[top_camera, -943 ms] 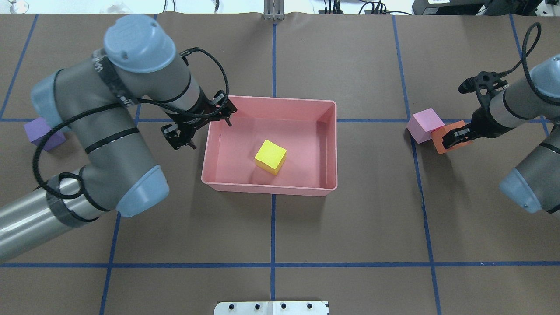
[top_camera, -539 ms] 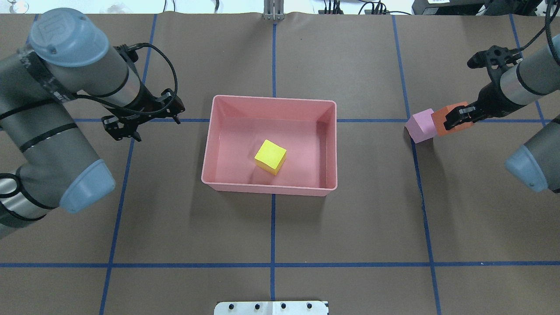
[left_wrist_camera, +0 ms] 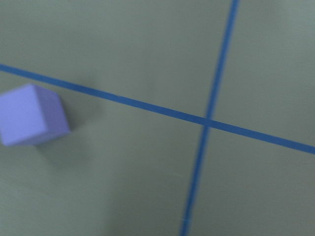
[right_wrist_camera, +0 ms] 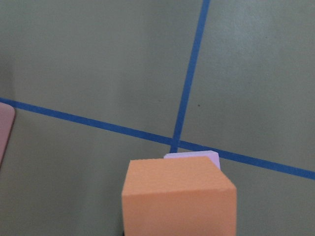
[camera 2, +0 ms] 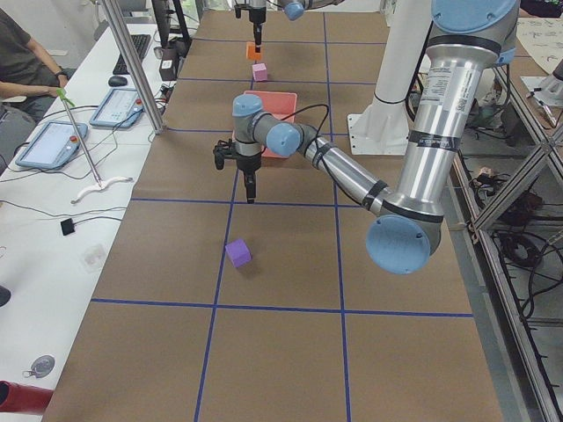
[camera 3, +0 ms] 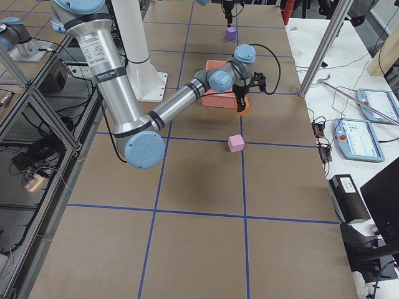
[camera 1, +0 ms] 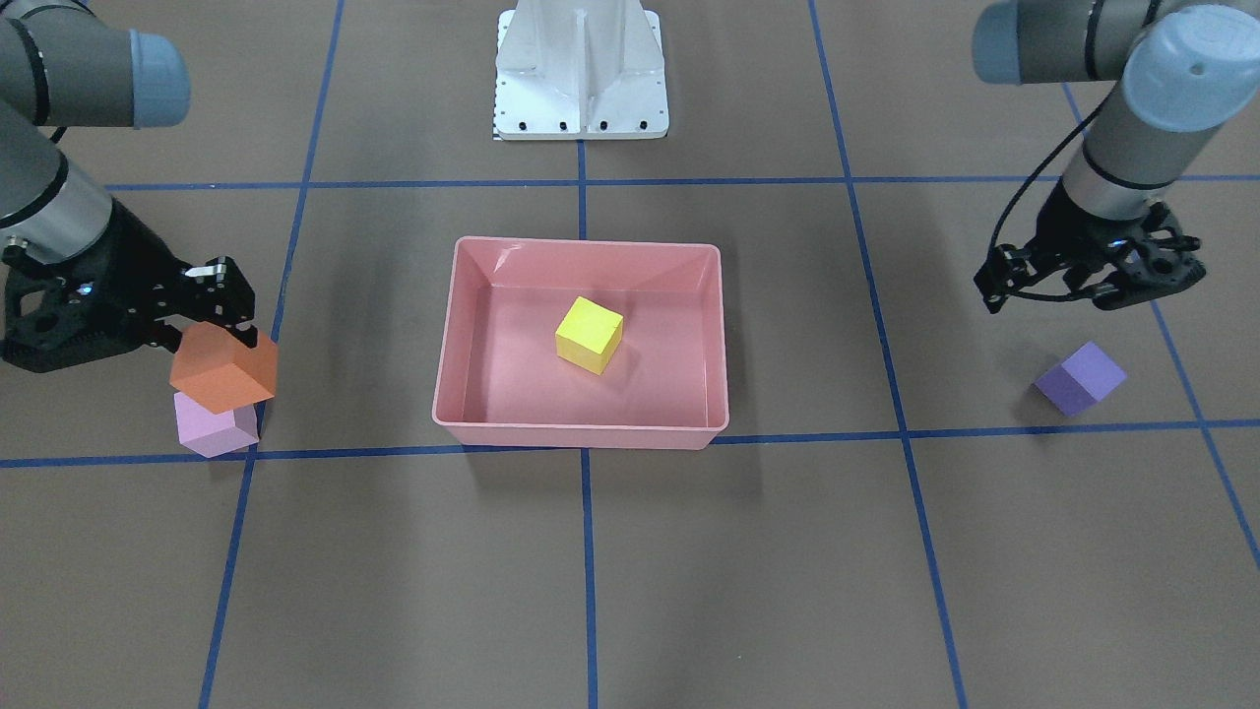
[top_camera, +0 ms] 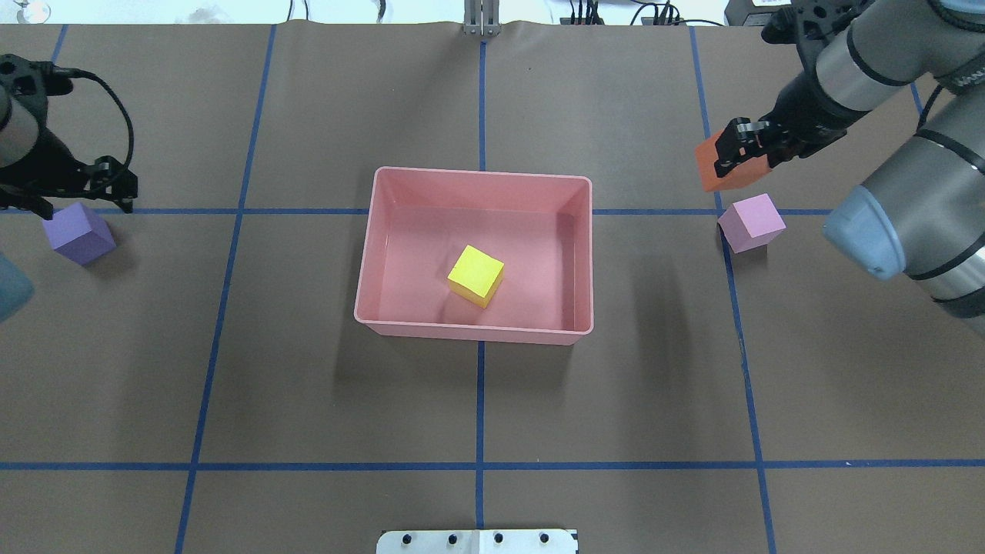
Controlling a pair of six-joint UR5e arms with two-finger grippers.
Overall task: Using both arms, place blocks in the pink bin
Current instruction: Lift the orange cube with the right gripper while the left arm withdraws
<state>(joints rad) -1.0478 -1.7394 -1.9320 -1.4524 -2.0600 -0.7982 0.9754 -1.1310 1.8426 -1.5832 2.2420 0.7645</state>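
- Right end effector (top_camera: pixel 735 151) clamped on orange cube (top_camera: pixel 708 178); its wrist view nearly hides light pink cube (right_wrist_camera: pixel 197 155).
- Left end effector (top_camera: pixel 87 201) spread near purple cube (top_camera: pixel 79 235); its wrist view's blurred.

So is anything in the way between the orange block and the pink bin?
Nothing visible is. The orange block is held up in the right fingers, with only bare table between it and the pink bin. The light pink block sits aside, off that path.
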